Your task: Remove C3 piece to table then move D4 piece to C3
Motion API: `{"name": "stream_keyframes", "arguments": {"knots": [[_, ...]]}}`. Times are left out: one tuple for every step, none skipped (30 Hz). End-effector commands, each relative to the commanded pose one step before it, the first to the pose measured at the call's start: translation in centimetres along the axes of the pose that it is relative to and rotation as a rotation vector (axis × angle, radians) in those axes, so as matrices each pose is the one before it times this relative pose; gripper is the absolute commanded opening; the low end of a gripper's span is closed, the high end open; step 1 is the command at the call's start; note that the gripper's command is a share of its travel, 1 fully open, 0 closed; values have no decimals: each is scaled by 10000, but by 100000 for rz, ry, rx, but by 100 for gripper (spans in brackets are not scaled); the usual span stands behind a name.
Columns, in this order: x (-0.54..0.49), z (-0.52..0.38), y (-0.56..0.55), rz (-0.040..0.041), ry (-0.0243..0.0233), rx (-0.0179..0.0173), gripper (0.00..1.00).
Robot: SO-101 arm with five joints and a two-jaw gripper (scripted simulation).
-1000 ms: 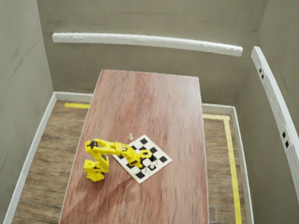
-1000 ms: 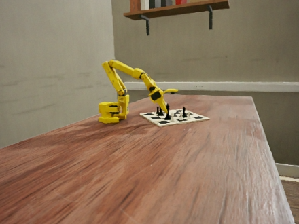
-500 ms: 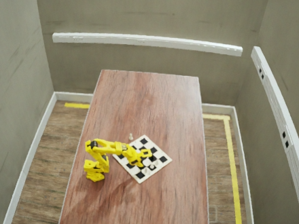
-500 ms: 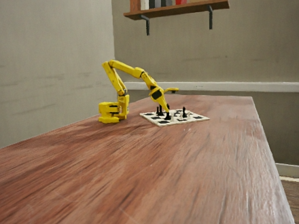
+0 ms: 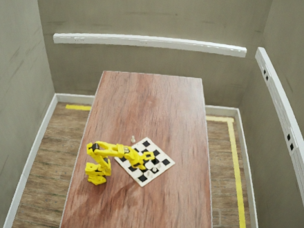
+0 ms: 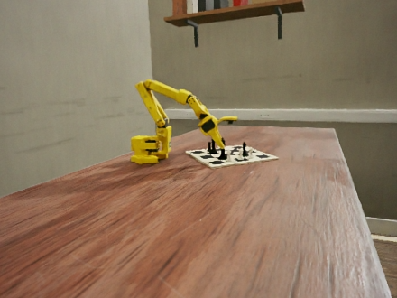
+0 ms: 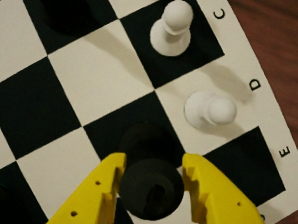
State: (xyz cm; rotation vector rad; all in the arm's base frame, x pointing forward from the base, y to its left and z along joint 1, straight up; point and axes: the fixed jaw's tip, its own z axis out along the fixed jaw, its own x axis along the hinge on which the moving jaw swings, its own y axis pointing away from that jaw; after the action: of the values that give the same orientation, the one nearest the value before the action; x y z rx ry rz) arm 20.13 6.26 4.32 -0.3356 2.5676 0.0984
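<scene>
Yellow robot arm [image 5: 112,148] [image 6: 167,90] reaches from its base over a black-and-white checkered board [image 5: 142,184] [image 6: 209,166] [image 7: 239,35] on the reddish wooden table [image 5: 148,100] [image 6: 180,235] [image 7: 280,35]. The pincer [image 5: 148,162] [image 6: 226,133] [image 7: 154,172] points down, its 2 fingers close in on either side of 1 black piece [image 6: 222,154] [image 7: 151,187]; I cannot tell whether they are clamped on it or only standing narrowly apart around it. That piece is over the dark square in row D, the 2nd one in from the lettered edge, and its round top covers part of its own base in the wrist view. The dark square in row C, 3rd in from that edge [image 7: 32,107], has no piece on it. 1 small pale piece [image 5: 133,139] is on the table just beside the board, seemingly upright. Of the edge squares, the dark one in row C holds 1 white pawn [image 7: 171,30], upright, and the light one in row D holds another white pawn [image 7: 209,108], also upright. A further black piece [image 7: 65,10], partly cut off, is on the dark square in the row beyond C. On the back wall, a brown shelf [image 6: 239,13] holds a row of books [image 6: 216,4].
</scene>
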Motion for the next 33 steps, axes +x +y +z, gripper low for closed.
{"name": "stream_keyframes", "arguments": {"knots": [[274,584,-1154,-453,961,230,10],[1,0,0,0,1,0,9],[-1,0,0,0,-1,0,8],[1,0,0,0,1,0,8],[-1,0,0,0,-1,0,7],[1,0,0,0,1,0,6],[-1,0,0,0,-1,0,5],[1,0,0,0,1,0,5],[-1,0,0,0,-1,0,4],[1,0,0,0,1,0,3],[-1,0,0,0,-1,0,3],[1,0,0,0,1,0,2],[-1,0,0,0,-1,0,1],[1,0,0,0,1,0,1],[-1,0,0,0,-1,0,1],[1,0,0,0,1,0,0],[0,0,0,0,0,0,0],[0,0,0,0,0,0,0],[-1,0,0,0,-1,0,0],[1,0,0,0,1,0,0],[-1,0,0,0,-1,0,0],[1,0,0,0,1,0,0],[-1,0,0,0,-1,0,0],[1,0,0,0,1,0,0],[-1,0,0,0,-1,0,0],[1,0,0,0,1,0,0],[-1,0,0,0,-1,0,0],[1,0,0,0,1,0,0],[-1,0,0,0,-1,0,0],[1,0,0,0,1,0,0],[-1,0,0,0,-1,0,0],[1,0,0,0,1,0,0],[-1,0,0,0,-1,0,0]]}}
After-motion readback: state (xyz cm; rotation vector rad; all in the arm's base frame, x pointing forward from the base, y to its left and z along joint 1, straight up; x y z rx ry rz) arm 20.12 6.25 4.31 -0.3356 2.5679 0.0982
